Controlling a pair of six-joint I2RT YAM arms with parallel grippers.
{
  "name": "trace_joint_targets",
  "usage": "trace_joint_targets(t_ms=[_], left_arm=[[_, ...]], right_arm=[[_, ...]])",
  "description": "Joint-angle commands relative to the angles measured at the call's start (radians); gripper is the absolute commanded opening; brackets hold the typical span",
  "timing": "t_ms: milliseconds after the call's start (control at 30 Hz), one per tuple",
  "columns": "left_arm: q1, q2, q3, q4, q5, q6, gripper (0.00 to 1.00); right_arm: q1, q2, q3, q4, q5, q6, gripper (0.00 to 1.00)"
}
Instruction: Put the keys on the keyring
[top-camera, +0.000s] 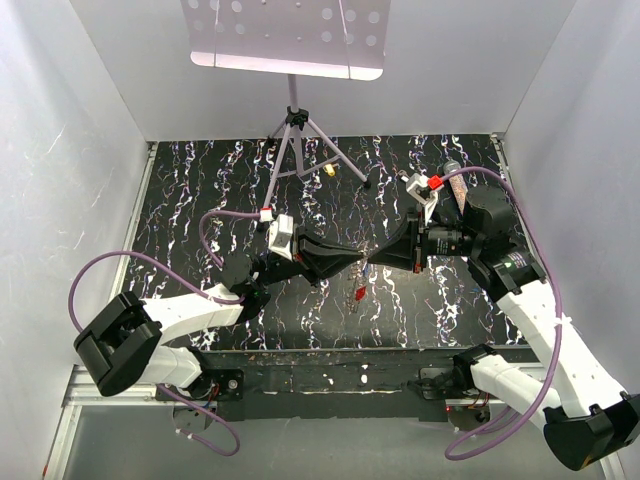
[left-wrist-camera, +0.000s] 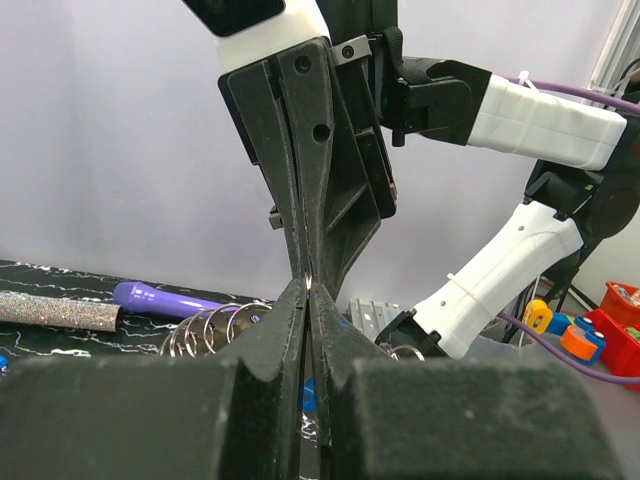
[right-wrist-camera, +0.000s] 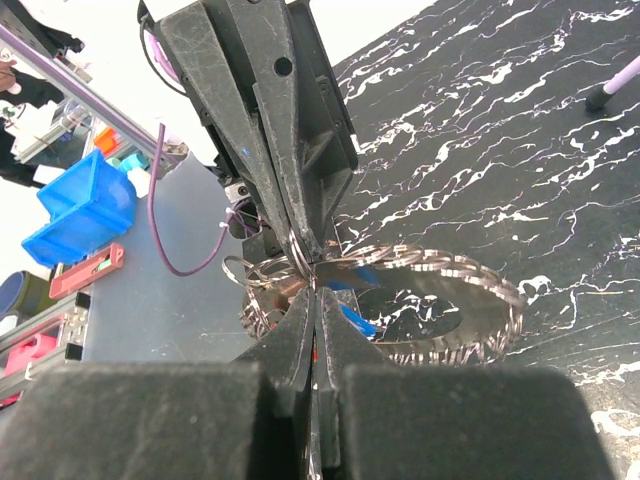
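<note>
Two arms meet tip to tip over the middle of the marbled table (top-camera: 200, 180). The left gripper (left-wrist-camera: 305, 298) is pinched tight on the one keyring (right-wrist-camera: 445, 300), a jagged coil hanging down below the tips. One red key (top-camera: 358, 295) shows just nearside of the tips (hanging or lying, unclear), and two blue key heads (right-wrist-camera: 356, 276) sit at the clamp. The right gripper (right-wrist-camera: 315, 298) is squeezed onto the same ring

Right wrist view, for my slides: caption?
Left end effector and right end effector pinch the keyring tip to tip, blue key alongside.
</note>
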Motion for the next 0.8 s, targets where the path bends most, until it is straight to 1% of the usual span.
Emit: trace_joint_targets(t_ms=[0,267,767], left_arm=[[0.011,-0.026,0.007,0.220,-0.044,-0.015,0.00],[0.012,-0.014,0.015,0.247,-0.046,-0.035,0.00],[0.012,-0.002,0.041,0.247,-0.050,-0.035,0.00]], right_arm=[[-0.012,0.000,-0.011,0.023,0.018,0.012,0.01],[-0.018,0.012,-0.015,0.058,0.014,0.049,0.01],[-0.018,0.020,-0.038,0.126,0.000,0.124,0.01]])
